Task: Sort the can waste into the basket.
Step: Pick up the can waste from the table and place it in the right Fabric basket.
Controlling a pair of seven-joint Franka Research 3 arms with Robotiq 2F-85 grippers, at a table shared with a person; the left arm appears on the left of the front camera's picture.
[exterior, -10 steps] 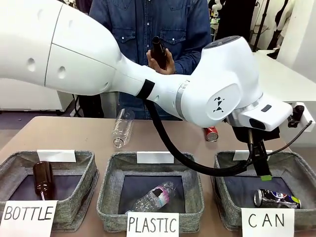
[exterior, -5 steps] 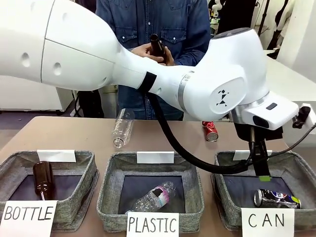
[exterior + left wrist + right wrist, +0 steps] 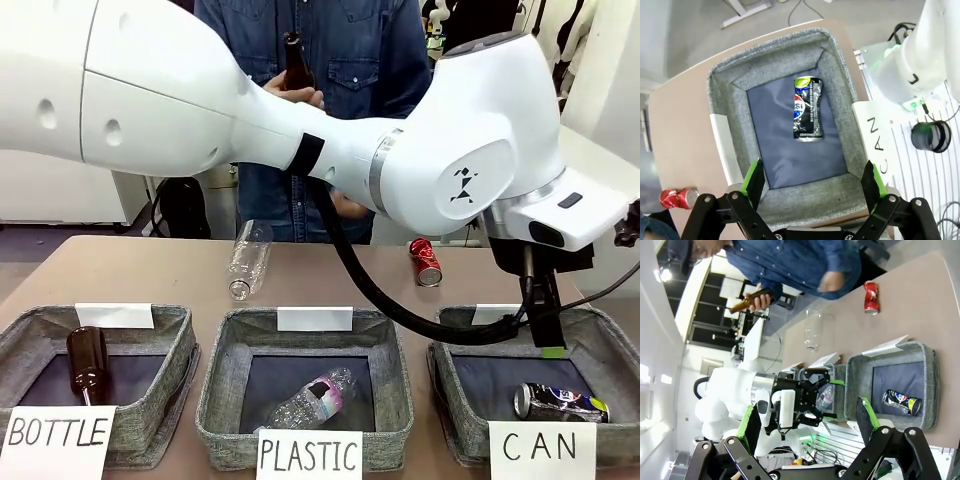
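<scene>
We're looking down the left gripper (image 3: 812, 175) in its wrist view. Its jaws are standing wide apart with nothing between them, hovering over the CAN basket (image 3: 780, 75). The black can (image 3: 807, 107) is lying on its side in the middle of the dark floor. This view is giving us its yellow-green end and a round red-white-blue logo, which the front view is showing smaller, and here some of the lettering's big enough to read. The red can (image 3: 679, 198) is peeking in at 8 o'clock, out on the table, well apart from the basket.

The front view is where we're getting the handwriting: BOTTLE card (image 3: 57, 435), PLASTIC card (image 3: 308, 455), CAN card (image 3: 541, 448). It's also showing a hand (image 3: 297, 95) gripping a brown bottle (image 3: 294, 62) at 12 o'clock, and a clear bottle (image 3: 248, 258) lying on the table.

The right gripper (image 3: 807, 420) is gaping open too, empty, looking at the table sideways from off to the side.
</scene>
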